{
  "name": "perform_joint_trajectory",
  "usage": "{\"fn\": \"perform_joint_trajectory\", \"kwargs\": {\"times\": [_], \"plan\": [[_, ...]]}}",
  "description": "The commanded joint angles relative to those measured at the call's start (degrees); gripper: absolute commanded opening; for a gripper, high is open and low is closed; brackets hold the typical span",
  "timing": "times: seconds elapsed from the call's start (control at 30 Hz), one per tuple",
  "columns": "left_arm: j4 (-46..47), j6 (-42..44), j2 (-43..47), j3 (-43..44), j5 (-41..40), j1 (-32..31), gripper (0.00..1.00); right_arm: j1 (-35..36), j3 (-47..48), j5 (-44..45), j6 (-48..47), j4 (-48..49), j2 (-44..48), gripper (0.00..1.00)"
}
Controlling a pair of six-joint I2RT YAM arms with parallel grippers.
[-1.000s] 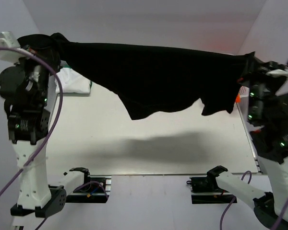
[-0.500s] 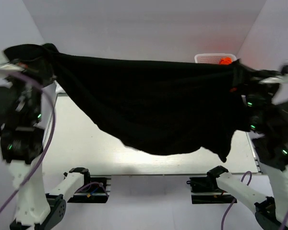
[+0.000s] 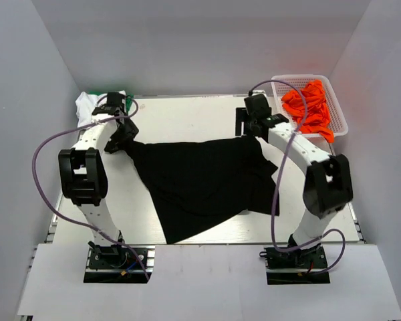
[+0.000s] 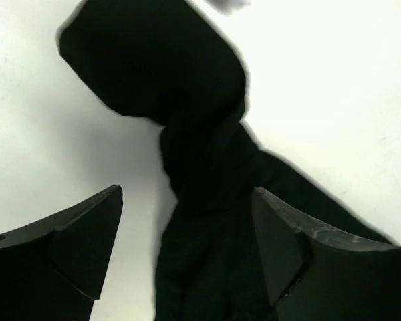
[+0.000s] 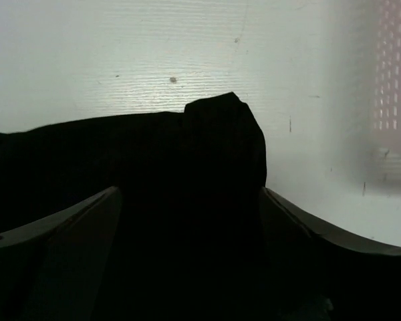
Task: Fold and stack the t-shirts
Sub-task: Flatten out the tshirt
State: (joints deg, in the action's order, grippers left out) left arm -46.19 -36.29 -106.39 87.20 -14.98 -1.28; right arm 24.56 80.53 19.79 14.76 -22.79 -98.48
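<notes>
- The black t-shirt (image 3: 200, 177) is lying loosely spread on the middle of the tabletop (image 3: 187, 120). Its far hem is running left to right, and its body is trailing unevenly toward the near edge.
- Its left far corner is sitting bunched and twisted (image 4: 207, 167) directly under the left gripper (image 3: 122, 140). Those jaws are standing apart (image 4: 187, 200), straddling the cloth and gripping nothing.
- Its right far corner is lying flat (image 5: 120, 167) below the right gripper (image 3: 246, 127). Those jaws are also gaping wide (image 5: 188, 200), holding nothing.
- You are likely needing to smooth it before folding, and each arm is sitting nearest its own corner.
- The white shirt (image 3: 87, 103) is waiting at the far left corner, and the orange shirts (image 3: 307, 107) are filling the basket (image 3: 339, 124) at the far right.
</notes>
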Motion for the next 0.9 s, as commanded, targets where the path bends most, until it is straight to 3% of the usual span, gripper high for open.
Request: {"fn": "perform_joint_trajectory", "kwargs": {"times": [0.0,0.03,0.17,0.37,0.53,0.67,0.87], "plan": [[-1.28,-0.37,4.26,7.90,-1.38,0.40,0.89,-0.39,7.27,-4.93,-0.87,-2.27,1.09,0.90],[-0.31,0.17,4.26,6.25,0.29,0.40,1.00,-0.56,6.75,-5.46,-0.96,-0.26,2.40,0.90],[4.70,1.49,9.79,-0.88,6.62,-0.13,1.00,-0.48,2.88,-6.08,-1.49,-1.90,4.96,0.90],[6.21,4.12,16.82,-10.99,22.52,-2.06,1.00,-0.91,-7.30,-5.64,5.88,-6.21,12.95,0.90],[2.26,5.36,24.37,-19.77,24.64,-5.83,1.00,-2.14,-20.47,-3.53,12.73,-10.78,24.19,0.90],[1.72,5.36,30.27,-25.76,28.69,-9.17,1.00,-3.28,-31.72,-7.13,18.97,-14.39,35.18,0.90],[2.86,2.90,29.67,-31.48,28.00,-14.97,0.97,-4.34,-43.60,-10.73,26.45,-18.69,43.19,0.90]]}}
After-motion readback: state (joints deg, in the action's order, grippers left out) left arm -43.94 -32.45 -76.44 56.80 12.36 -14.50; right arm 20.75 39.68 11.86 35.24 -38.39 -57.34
